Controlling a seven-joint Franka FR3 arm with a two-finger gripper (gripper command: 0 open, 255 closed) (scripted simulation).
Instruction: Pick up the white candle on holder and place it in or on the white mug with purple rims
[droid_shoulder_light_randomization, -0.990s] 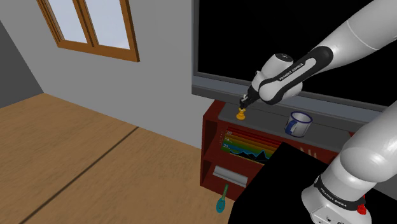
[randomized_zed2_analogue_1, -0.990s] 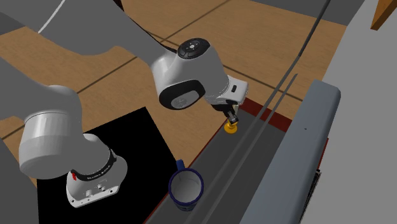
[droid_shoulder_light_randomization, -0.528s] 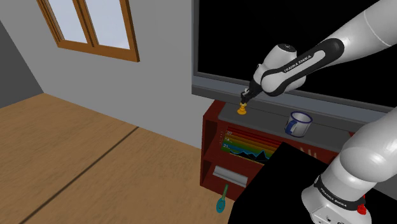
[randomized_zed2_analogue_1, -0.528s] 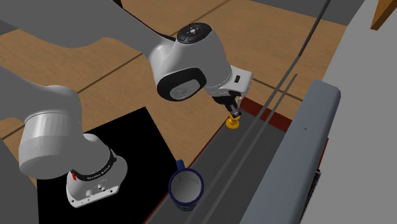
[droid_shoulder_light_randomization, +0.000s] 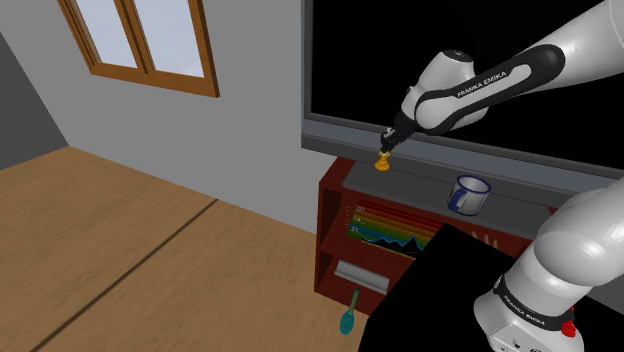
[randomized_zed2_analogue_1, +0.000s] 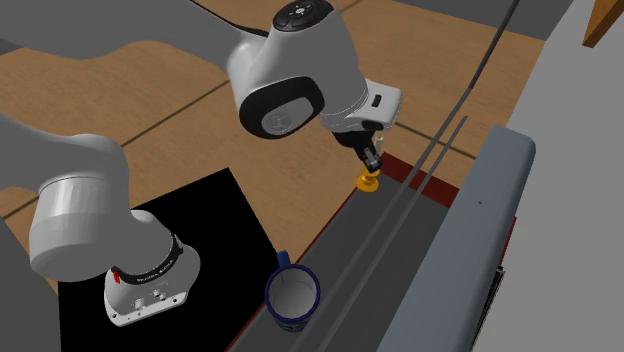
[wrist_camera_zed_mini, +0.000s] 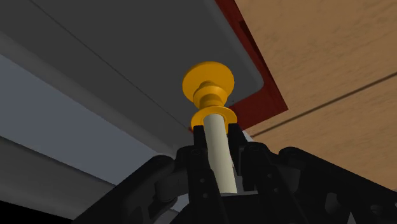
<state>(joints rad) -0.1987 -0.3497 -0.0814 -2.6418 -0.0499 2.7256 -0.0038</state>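
Over the past second my arm rose, and the slim white candle on its orange-gold holder (droid_shoulder_light_randomization: 382, 161) came up with it, from the grey top of the dark red bookcase (droid_shoulder_light_randomization: 420, 185) to a hang above it. My black end effector (wrist_camera_zed_mini: 216, 130) was clamped on the candle's shaft, one finger on each side, with the holder's foot pointing away from my palm. In the shoulder view, the white mug with a dark blue rim (droid_shoulder_light_randomization: 467, 194) stood upright on the same grey top, at about four o'clock from the candle and well apart. I judged the lift done and the carry just starting. The next move called for travelling across to above the mug's mouth, keeping the foot clear of the rim, then lowering before letting go.
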